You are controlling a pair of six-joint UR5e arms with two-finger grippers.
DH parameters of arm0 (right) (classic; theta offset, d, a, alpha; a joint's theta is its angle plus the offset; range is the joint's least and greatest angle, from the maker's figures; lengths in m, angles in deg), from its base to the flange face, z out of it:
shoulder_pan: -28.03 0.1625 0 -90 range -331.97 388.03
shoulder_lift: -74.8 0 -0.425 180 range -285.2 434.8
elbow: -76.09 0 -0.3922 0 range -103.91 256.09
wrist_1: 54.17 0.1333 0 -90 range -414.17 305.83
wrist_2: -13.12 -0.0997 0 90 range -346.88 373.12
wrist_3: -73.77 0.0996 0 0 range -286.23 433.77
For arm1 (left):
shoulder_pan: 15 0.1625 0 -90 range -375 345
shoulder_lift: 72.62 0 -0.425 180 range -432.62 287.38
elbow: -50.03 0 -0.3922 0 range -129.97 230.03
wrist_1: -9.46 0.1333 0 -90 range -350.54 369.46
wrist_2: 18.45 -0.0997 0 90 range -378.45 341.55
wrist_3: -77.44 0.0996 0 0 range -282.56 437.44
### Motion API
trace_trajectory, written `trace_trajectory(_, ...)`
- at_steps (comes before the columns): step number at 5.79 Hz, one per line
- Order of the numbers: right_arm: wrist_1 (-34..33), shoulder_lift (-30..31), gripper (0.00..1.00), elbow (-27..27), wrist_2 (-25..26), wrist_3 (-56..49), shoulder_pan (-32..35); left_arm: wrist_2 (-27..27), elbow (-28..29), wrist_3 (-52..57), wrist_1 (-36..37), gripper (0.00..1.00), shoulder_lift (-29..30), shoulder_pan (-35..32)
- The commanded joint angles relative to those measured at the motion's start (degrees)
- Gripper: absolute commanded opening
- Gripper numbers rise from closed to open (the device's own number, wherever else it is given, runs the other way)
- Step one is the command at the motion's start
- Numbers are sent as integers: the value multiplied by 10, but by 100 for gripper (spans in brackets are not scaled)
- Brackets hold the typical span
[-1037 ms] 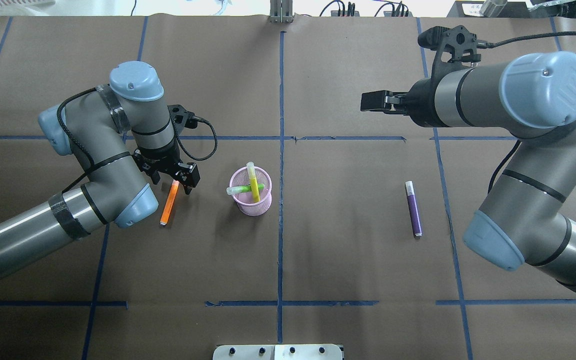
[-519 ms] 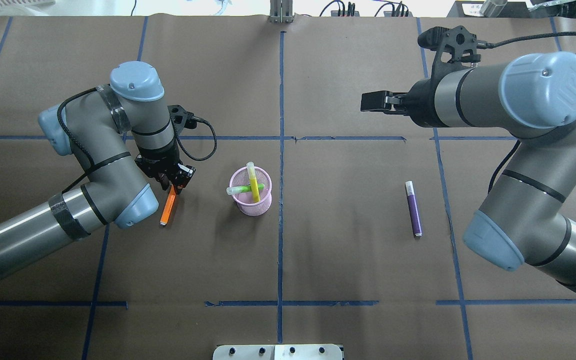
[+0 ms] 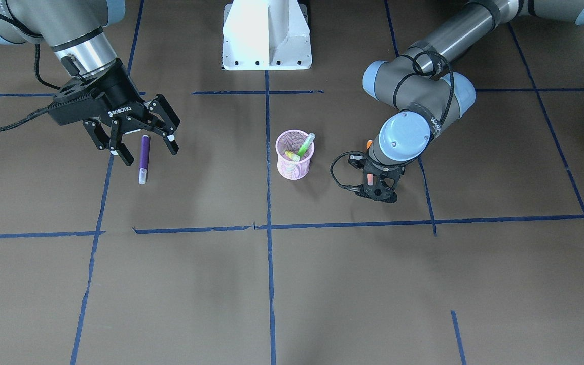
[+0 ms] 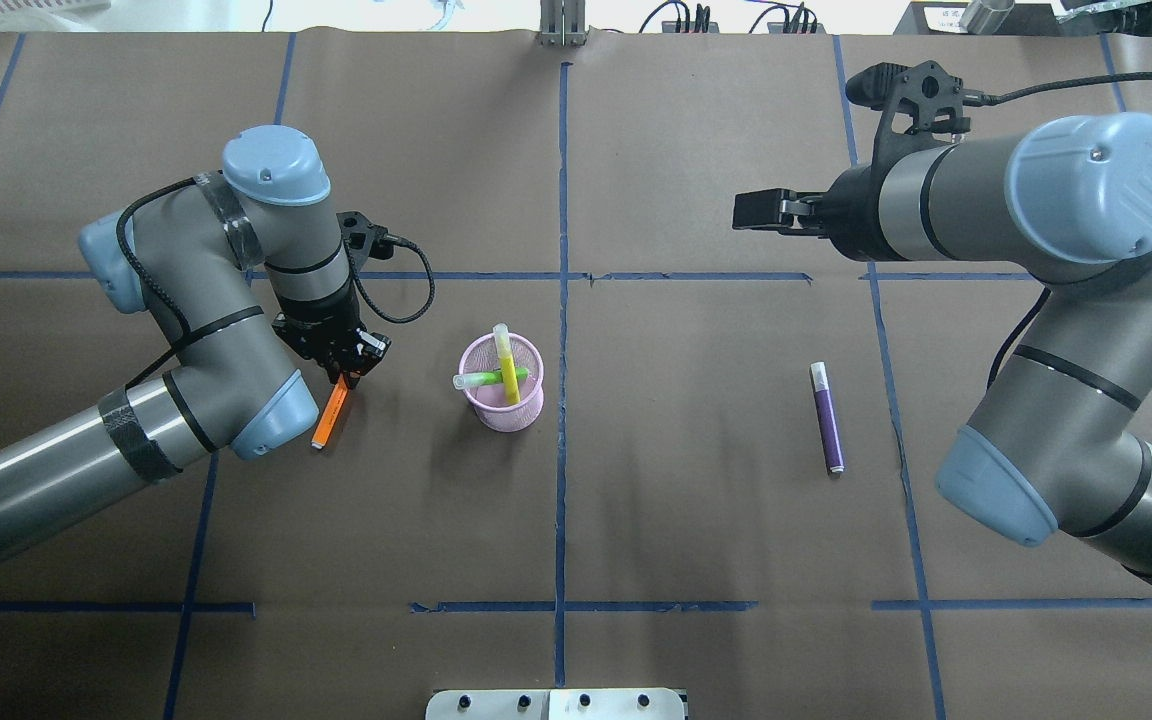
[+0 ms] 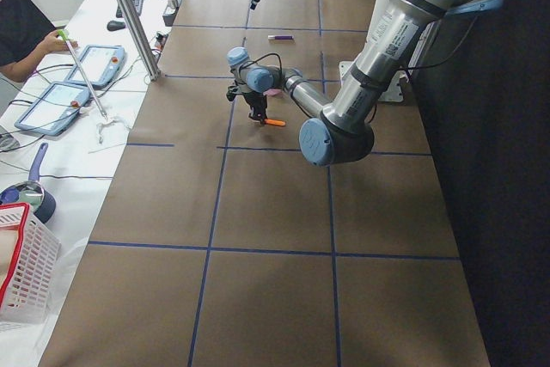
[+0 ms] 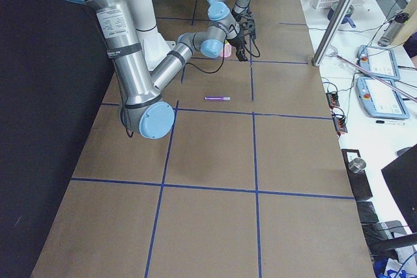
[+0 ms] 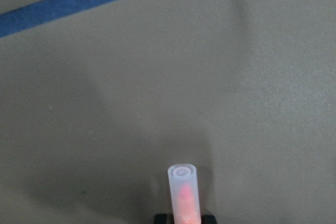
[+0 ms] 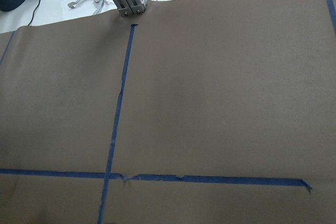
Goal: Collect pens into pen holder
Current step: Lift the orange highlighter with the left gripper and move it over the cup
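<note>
The pink mesh pen holder [image 4: 502,392] [image 3: 295,161] stands near the table's middle and holds a green pen [image 4: 481,379] and a yellow pen [image 4: 508,368]. My left gripper [image 4: 346,368] [image 3: 375,183] is to its left, pointing down and shut on the cap end of the orange pen [image 4: 329,420]. That translucent cap shows at the bottom of the left wrist view [image 7: 184,192]. The pen's other end slants down toward the table. The purple pen [image 4: 826,418] [image 3: 144,152] lies flat on the right half. My right gripper [image 3: 151,152] [image 4: 751,210] hangs open and empty above the table.
The white robot base [image 3: 266,35] stands at the table's near edge, with a metal plate [image 4: 556,705] showing in the overhead view. An aluminium post [image 4: 563,25] stands at the far edge. Blue tape lines [image 4: 563,200] cross the brown paper.
My left gripper has shut on the orange pen's cap end, and the pen's lower end has shifted slightly. The right arm has drifted a little to the right.
</note>
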Motion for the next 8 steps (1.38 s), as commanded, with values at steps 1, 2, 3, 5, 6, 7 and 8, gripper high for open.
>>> trace_trajectory(1, 0, 0, 100, 4, 0, 3, 0, -61, -31, -3, -8, 0, 0, -1)
trace_trajectory(2, 1, 0, 100, 5, 0, 3, 1, -85, -78, -5, -8, 0, 4, -1)
trace_trajectory(3, 1, 1, 100, 8, 0, 4, 2, -96, -129, -31, -11, 0, 12, -4)
trace_trajectory(5, 1, 2, 100, 9, 3, 4, 2, -189, -183, -117, -140, 0, 13, -2)
trace_trajectory(6, 1, 2, 100, 9, 4, 4, 2, -239, -186, -157, -220, 0, 10, 2)
trace_trajectory(7, 1, 2, 100, 8, 5, 5, 1, -304, -190, -169, -275, 0, 10, 23)
trace_trajectory(8, 1, 2, 100, 8, 5, 5, 1, -375, -194, -175, -327, 0, 6, 58)
